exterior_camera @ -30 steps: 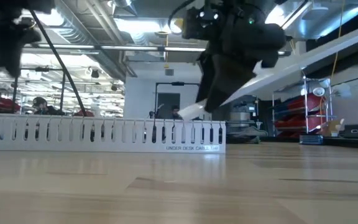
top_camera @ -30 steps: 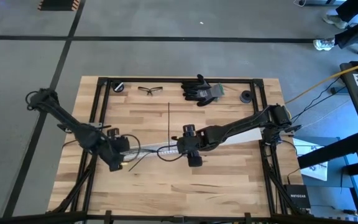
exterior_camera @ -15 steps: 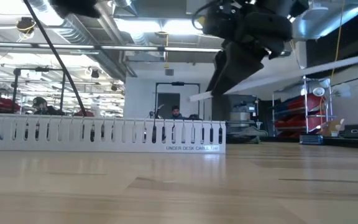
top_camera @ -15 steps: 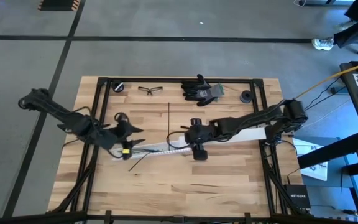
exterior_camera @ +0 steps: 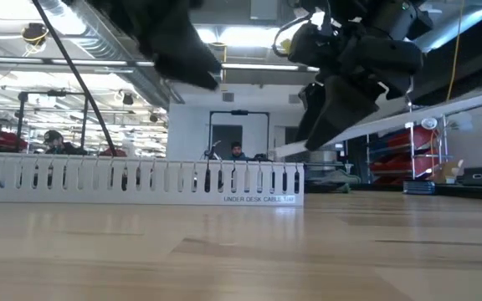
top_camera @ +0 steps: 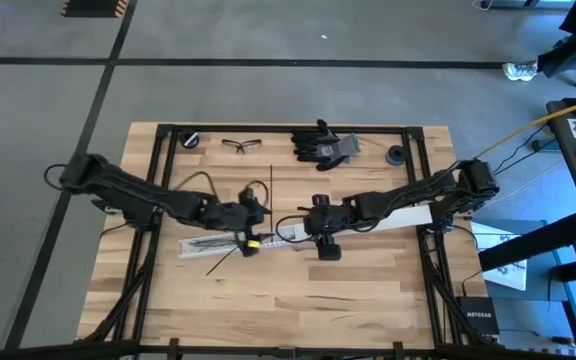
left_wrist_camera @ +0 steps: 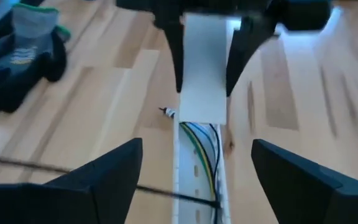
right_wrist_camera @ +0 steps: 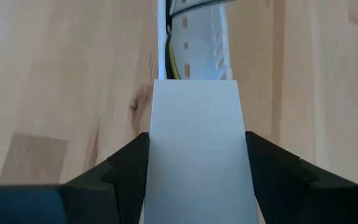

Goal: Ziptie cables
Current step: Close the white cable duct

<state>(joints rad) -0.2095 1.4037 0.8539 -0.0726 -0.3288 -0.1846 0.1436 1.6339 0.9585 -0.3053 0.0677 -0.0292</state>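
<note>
**A:** What moved?

**B:** The left arm swung to the right. Its claw, the left gripper [left_wrist_camera: 197, 146], used to sit over the left end of the rail. Now it hangs farther along the rail. The right arm barely shifted.

**A:** Where are the cables?

**B:** Start at the near side. A loose dark wire [top_camera: 220, 264] pokes out toward us. Just past it, the cables [left_wrist_camera: 209, 146] lie inside the white rail [top_camera: 213, 244]. They run the long way, left to right, on the table [top_camera: 298, 300].

**A:** Which claw is closer?

**B:** The left one. Its fingers are spread wide, holding nothing, and the cables run right under it. The right gripper [right_wrist_camera: 196, 137] is just to the right, squeezing the end of the white strip [top_camera: 408, 214].

**A:** Anything hard to see?

**B:** From above, the cables are too thin to count. From table height, the rail's wall hides them. I can't spot a zip tie.
</note>
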